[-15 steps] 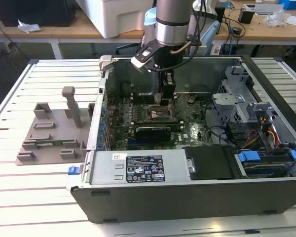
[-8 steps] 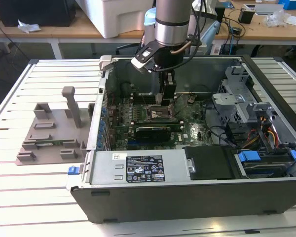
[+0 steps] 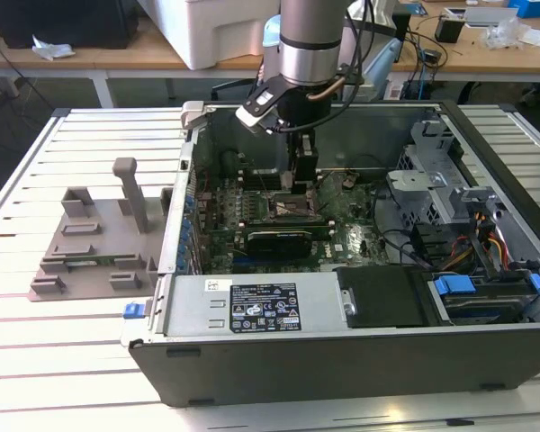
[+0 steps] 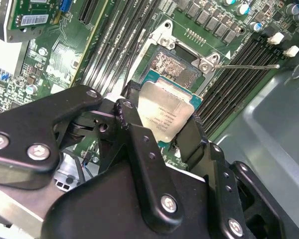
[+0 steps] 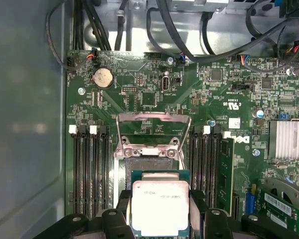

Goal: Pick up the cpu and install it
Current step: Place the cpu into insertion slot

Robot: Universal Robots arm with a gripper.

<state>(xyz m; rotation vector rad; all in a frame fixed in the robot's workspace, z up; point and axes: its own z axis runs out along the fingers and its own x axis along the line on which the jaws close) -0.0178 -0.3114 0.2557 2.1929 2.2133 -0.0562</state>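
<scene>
Standing by the bench (image 3: pixel 72 360), I can see the arm reaching down into the open computer case (image 3: pixel 342 360), with the tool (image 3: pixel 302 184) low over the motherboard (image 5: pixel 139 94). The tool is clamped on the cpu (image 5: pixel 161 206): in both wrist views its black fingers (image 4: pixel 134 134) press on two opposite edges of the chip, silvery top facing up, and it looks level. The chip hangs just beside the open socket (image 5: pixel 152 167), one edge overlapping the socket's near side. It is not seated, and I cannot tell how high above the board it sits. The socket's metal load plate (image 5: pixel 154 130) is tipped up and its thin lever (image 4: pixel 249 65) is swung out to the side, so the contact field is bare. The grey fixture block (image 3: pixel 90 243) sits on the bench right beside the case, on the exterior view's left.

The main danger, to my eye, is that bare contact field. If the chip arrives off-centre or slightly rotated, a corner could land on the fine contacts and bend them. A tilt in the grip would do the same, with one edge touching down first. The hold is on thin edges only, so a small slip could drop the chip askew. I also cannot check from here that its notches match the socket's keys, and a wrong orientation would not seat. The raised load plate and the memory slots (image 5: pixel 89 169) flank the socket closely, so the fingers have little room to spread.
</scene>
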